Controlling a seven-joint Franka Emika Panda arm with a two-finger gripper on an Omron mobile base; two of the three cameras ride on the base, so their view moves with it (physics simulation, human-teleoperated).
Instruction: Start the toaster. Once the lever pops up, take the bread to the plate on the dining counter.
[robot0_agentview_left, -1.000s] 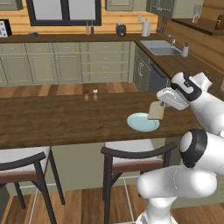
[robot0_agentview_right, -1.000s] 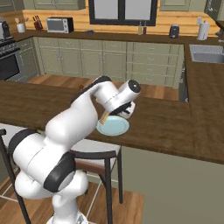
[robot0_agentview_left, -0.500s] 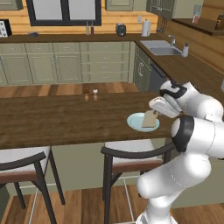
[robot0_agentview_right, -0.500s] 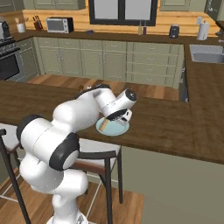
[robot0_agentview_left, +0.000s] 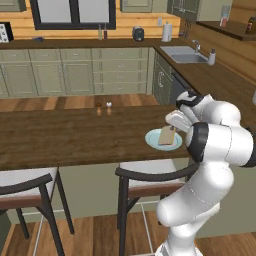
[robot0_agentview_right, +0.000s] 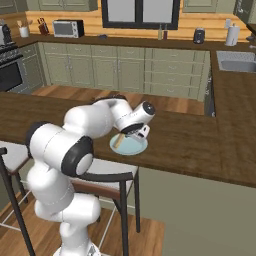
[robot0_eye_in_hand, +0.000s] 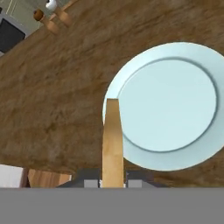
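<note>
Two dark fingers (robot0_eye_in_hand: 89, 183) are clamped on the bread (robot0_eye_in_hand: 112, 144), one on each flat face, so that in the hand view the slice shows edge-on as a thin tan strip rising from between them. The gripper (robot0_eye_in_hand: 113, 183) holds it by its near end; the far end reaches out over the rim of the plate (robot0_eye_in_hand: 168, 105), which lies ahead of the fingers and off to one side of the slice. Whether the bread's far edge touches the plate or hangs just above it cannot be told.

From the left base view the bread (robot0_agentview_left: 167, 136) appears as a tan square standing tilted over the pale blue-green plate (robot0_agentview_left: 152, 140), with the gripper (robot0_agentview_left: 174, 121) just above it. From the right base view the gripper (robot0_agentview_right: 131, 136) is low over the plate (robot0_agentview_right: 135, 146), and a sliver of the bread (robot0_agentview_right: 118, 141) shows at the plate's edge below the hand.

The plate rests on the dining counter (robot0_agentview_left: 65, 137), a dark wood-grain top. Farther along the counter, well away from the fingers, stand two small shakers (robot0_agentview_left: 103, 108), one brown and one with a white top; in the hand view they sit beyond the fingertips, well apart from the plate. Stools (robot0_agentview_left: 145, 172) with dark frames and white seats stand under the counter's near edge.
</note>
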